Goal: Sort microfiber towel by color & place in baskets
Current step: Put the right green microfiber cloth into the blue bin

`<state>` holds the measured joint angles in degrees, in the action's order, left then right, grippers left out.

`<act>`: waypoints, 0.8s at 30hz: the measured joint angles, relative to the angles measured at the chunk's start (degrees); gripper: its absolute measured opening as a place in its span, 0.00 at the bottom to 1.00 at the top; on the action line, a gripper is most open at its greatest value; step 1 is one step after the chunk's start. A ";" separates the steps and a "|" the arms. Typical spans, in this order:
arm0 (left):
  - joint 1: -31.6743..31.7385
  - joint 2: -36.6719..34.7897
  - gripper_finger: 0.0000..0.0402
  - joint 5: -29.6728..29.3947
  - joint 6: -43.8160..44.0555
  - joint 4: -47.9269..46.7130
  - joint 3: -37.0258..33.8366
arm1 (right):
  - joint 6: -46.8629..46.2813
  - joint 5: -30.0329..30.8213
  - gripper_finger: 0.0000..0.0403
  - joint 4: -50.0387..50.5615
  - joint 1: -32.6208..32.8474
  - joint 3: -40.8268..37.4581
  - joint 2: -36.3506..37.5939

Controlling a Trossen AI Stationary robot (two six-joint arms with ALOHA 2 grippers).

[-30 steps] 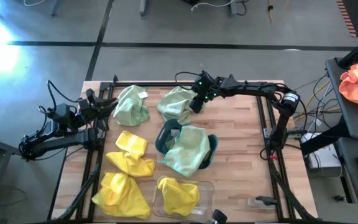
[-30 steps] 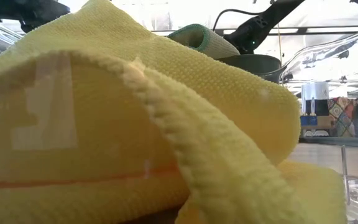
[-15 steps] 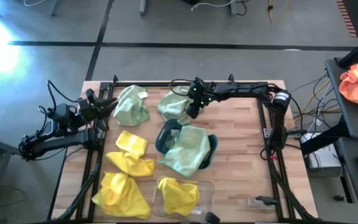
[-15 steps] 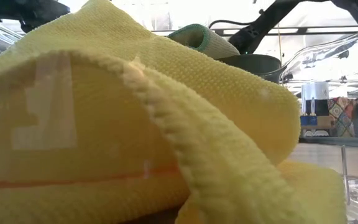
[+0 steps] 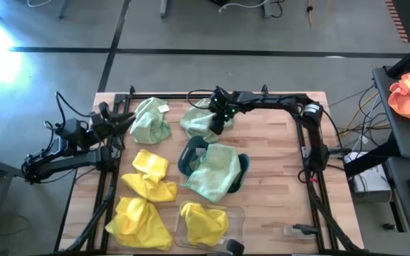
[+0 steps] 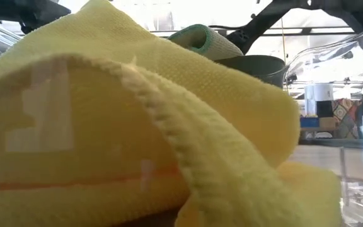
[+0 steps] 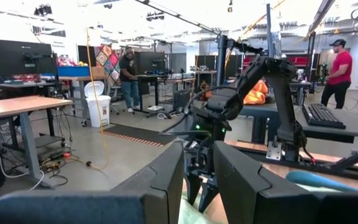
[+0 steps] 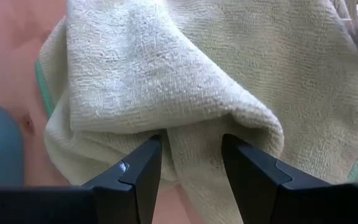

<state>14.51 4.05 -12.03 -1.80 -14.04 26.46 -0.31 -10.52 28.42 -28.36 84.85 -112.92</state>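
A: Lying crumpled at upper centre of the overhead frame: pale green towel (image 5: 200, 119). Being straddled at its raised fold, in the right wrist view, by the right gripper (image 8: 191, 163), fingers spread to either side of the ridge and not yet pinching.

B: Changing since a second ago?

A: Sliding leftward across the frame and dropping onto the cloth from the upper right. Meaning, probably: reaching finished, closing on the fold coming next.

B: Remaining layout?

A: Sitting just below, at centre: dark teal basket (image 5: 189, 159), already draped with another green towel (image 5: 216, 173). Resting at bottom centre: clear basket (image 5: 235, 222), holding a yellow towel (image 5: 203, 222). Waiting at upper left: a second green towel (image 5: 150, 121). Lying loose at lower left: further yellow towels (image 5: 148, 186).

B: Other arm?

A: Idling at the left edge: left gripper (image 5: 123, 121), fingers parted by a narrow gap, holding nothing.
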 joint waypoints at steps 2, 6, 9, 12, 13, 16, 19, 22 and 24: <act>-0.01 0.00 0.19 0.02 0.00 -0.51 0.00 | 0.78 0.92 0.41 1.76 0.00 1.74 -1.14; -0.01 0.00 0.19 0.02 0.00 -0.60 0.00 | 1.12 4.59 0.41 4.67 0.02 4.74 -3.53; -0.01 0.00 0.19 0.02 0.00 -0.61 0.00 | 1.13 6.20 0.41 7.47 0.11 7.32 -4.87; -0.01 -0.01 0.19 0.02 0.01 -0.63 0.00 | 2.10 6.51 0.39 10.88 0.28 9.79 -6.36; 0.00 -0.01 0.19 0.02 0.01 -0.63 0.00 | 2.40 6.50 0.39 12.06 0.34 10.62 -6.82; 0.00 -0.02 0.19 0.02 0.02 -0.69 0.00 | 2.48 6.42 0.35 14.19 0.37 12.80 -8.05; -0.01 -0.02 0.19 0.02 0.04 -0.70 0.00 | 2.74 5.87 0.28 14.86 0.44 14.35 -8.73; -0.01 -0.02 0.19 0.02 0.48 -0.70 0.00 | 3.00 5.56 0.18 15.04 0.54 15.00 -9.06; -0.01 -0.02 0.19 0.04 0.89 -0.69 0.00 | 3.32 5.53 0.11 14.96 0.61 15.14 -9.02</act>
<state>14.51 4.03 -11.99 -0.91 -14.74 26.46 3.01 -4.99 43.38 -27.75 99.98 -121.93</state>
